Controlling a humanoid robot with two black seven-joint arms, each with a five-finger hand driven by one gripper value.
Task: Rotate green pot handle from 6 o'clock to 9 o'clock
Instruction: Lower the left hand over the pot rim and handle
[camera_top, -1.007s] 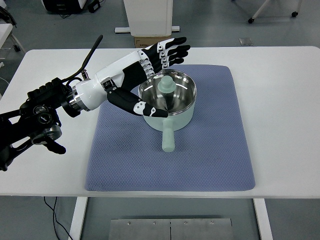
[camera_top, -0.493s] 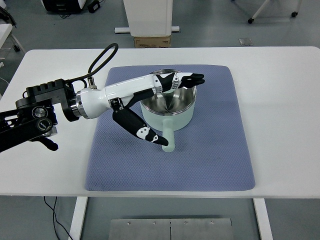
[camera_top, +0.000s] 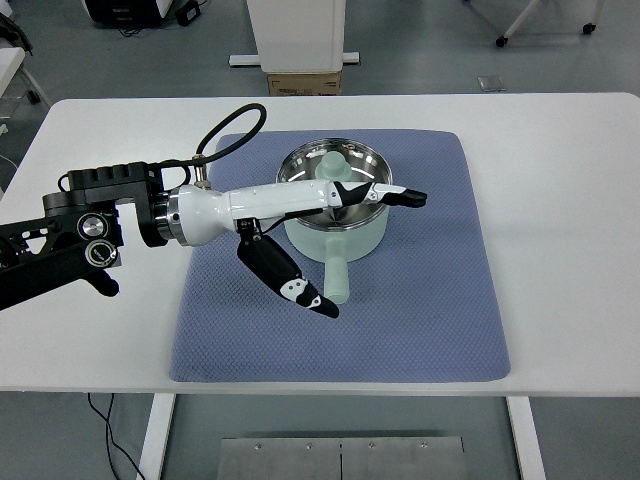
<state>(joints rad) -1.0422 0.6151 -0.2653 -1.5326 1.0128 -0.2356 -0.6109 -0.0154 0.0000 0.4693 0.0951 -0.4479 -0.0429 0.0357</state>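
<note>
A pale green pot (camera_top: 338, 208) with a shiny steel inside stands on the blue mat (camera_top: 420, 320). Its green handle (camera_top: 337, 276) points toward the near edge, at 6 o'clock. A green knob (camera_top: 331, 164) shows inside the pot at the far side. My left hand (camera_top: 360, 225) reaches in from the left, spread flat over the pot. Its fingers (camera_top: 390, 195) stretch across the pot's right rim. The thumb (camera_top: 290, 285) hangs low, just left of the handle. The hand is open and holds nothing. The right arm is out of view.
The white table (camera_top: 560, 200) carries the mat. A black cable (camera_top: 225, 135) loops above my forearm. A white cabinet base and a cardboard box (camera_top: 303, 82) stand beyond the far edge.
My left hand has swept from the pot's far-left rim across the pot toward the near right. The thumb has dropped beside the handle. The pot and handle have not turned.
</note>
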